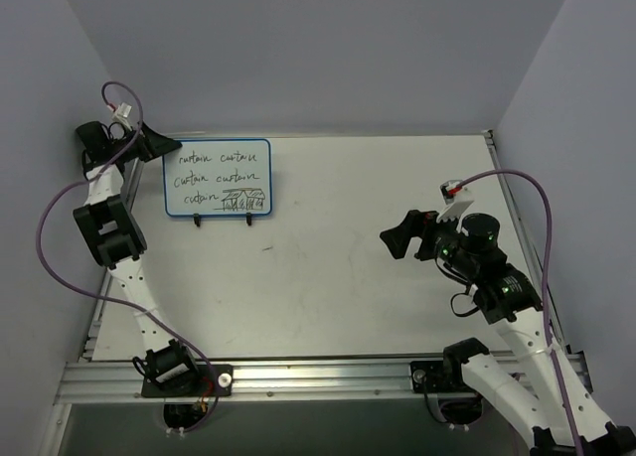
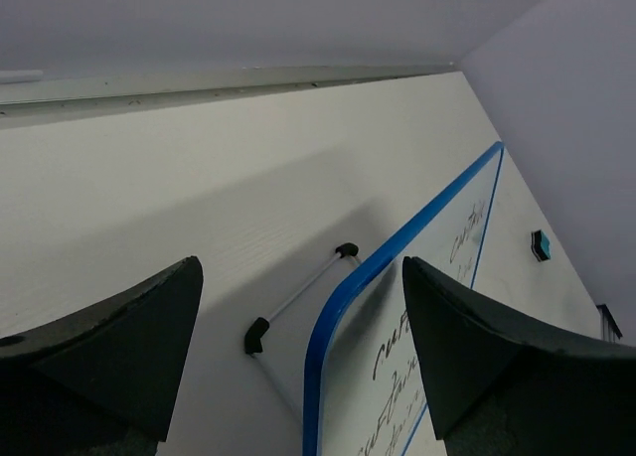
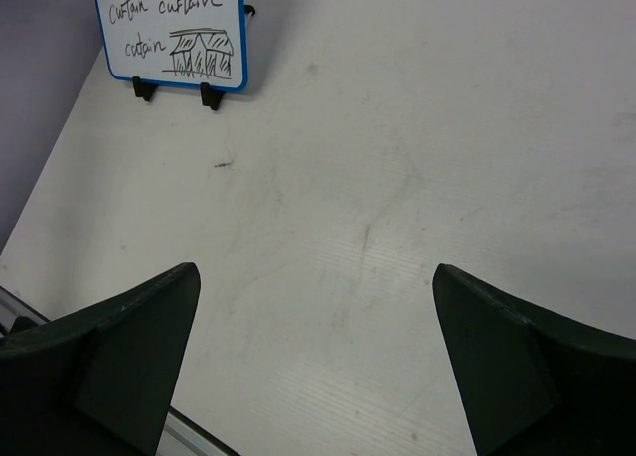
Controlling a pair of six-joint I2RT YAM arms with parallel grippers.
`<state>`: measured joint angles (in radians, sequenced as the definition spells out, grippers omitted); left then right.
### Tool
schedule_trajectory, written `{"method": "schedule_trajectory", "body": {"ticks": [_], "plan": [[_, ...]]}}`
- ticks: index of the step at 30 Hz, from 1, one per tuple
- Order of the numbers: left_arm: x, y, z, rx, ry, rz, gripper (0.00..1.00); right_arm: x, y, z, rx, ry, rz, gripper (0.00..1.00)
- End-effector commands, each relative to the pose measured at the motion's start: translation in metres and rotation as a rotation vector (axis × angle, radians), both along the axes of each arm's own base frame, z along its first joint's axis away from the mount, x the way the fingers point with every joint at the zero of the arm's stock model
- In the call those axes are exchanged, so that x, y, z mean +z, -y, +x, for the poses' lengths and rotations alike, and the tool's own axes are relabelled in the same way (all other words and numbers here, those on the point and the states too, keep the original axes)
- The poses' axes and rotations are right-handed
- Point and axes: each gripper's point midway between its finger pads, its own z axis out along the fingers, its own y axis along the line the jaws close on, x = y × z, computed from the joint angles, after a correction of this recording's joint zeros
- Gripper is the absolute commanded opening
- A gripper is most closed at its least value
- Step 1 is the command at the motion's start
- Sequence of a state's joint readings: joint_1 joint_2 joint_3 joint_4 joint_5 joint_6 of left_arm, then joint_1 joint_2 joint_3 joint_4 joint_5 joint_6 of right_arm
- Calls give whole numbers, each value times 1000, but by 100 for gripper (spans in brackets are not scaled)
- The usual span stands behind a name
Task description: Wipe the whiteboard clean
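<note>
The whiteboard [image 1: 219, 178] stands at the back left of the table, blue-framed, with black handwriting and a small house drawing on it. It also shows in the right wrist view [image 3: 174, 29], on two black clip feet. My left gripper [image 1: 159, 143] is open beside the board's upper left corner. In the left wrist view [image 2: 300, 277] its jaws straddle the board's blue edge [image 2: 447, 228] without touching it. My right gripper [image 1: 399, 239] is open and empty above bare table at the right [image 3: 313, 272], far from the board.
A small blue eraser block [image 2: 540, 244] lies on the table beyond the board. The board's wire stand with black end caps [image 2: 258, 335] sits behind it. The grey walls close in at the left and back. The table's metal rail [image 1: 298, 377] runs along the near edge.
</note>
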<state>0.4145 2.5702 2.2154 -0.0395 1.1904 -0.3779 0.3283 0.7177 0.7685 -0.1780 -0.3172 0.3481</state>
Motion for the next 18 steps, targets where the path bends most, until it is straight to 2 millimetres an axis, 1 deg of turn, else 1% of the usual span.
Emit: {"method": "schedule_trajectory", "body": {"ticks": [1, 2, 3, 4, 5, 6, 11, 13, 16, 18], "plan": [[49, 12, -8, -148, 170, -70, 89, 21, -1, 4, -1, 61, -2, 100], [39, 13, -9, -161, 151, -99, 85, 20, -1, 5, -2, 57, -5, 100], [47, 14, -10, -179, 233, -69, 83, 20, -2, 5, -1, 58, -4, 100], [45, 15, -13, -186, 184, -117, 79, 21, -2, 5, -3, 58, -4, 100], [39, 15, -12, -187, 177, -125, 75, 19, -3, 6, -3, 52, -5, 100], [38, 17, -12, -191, 177, -125, 73, 20, -4, 5, 0, 51, -4, 100], [23, 23, -13, -216, 156, -131, 71, 19, -4, 5, -8, 43, -15, 100], [19, 23, -14, -221, 141, -142, 69, 20, -6, 5, -6, 46, -18, 100], [18, 25, -15, -231, 136, -145, 63, 20, -7, 5, -4, 44, -21, 100], [18, 26, -16, -235, 134, -145, 55, 19, -9, 5, 3, 43, -24, 100]]}}
